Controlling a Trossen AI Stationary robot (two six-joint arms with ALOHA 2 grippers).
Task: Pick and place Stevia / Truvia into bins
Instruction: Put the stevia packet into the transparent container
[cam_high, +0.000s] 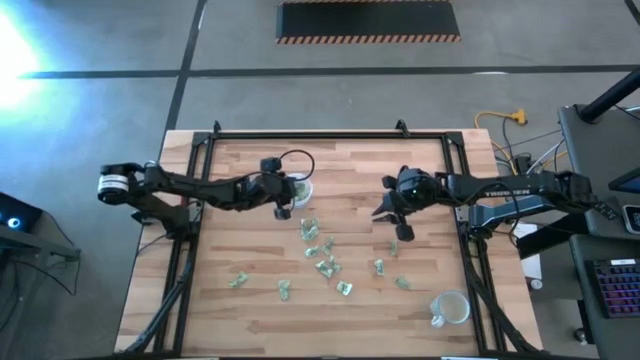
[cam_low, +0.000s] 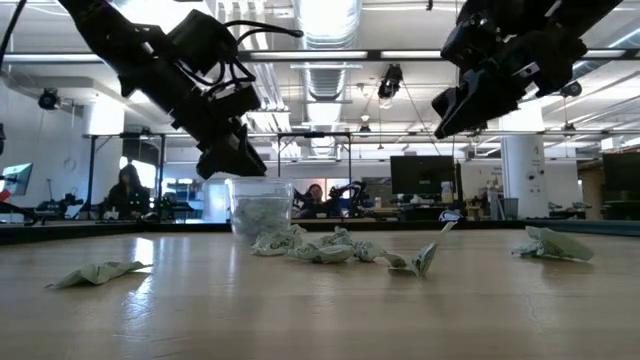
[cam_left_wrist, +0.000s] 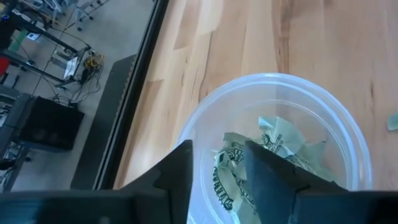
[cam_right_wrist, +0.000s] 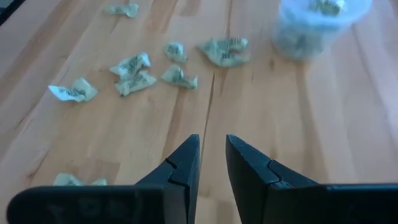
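Note:
Several crumpled pale green Stevia sachets lie loose on the wooden table's middle. A round translucent bin stands upright on its base toward the far left and holds a few sachets. My left gripper hangs open just above this bin's rim, and its fingers have nothing between them. My right gripper hovers above the table right of the loose sachets, a narrow gap between its fingers, empty. In the low view it hangs high.
A second translucent bin stands near the table's front right corner. A black metal frame runs along the table's edges. Single sachets lie toward the near left and near right. Bare wood lies along the far side.

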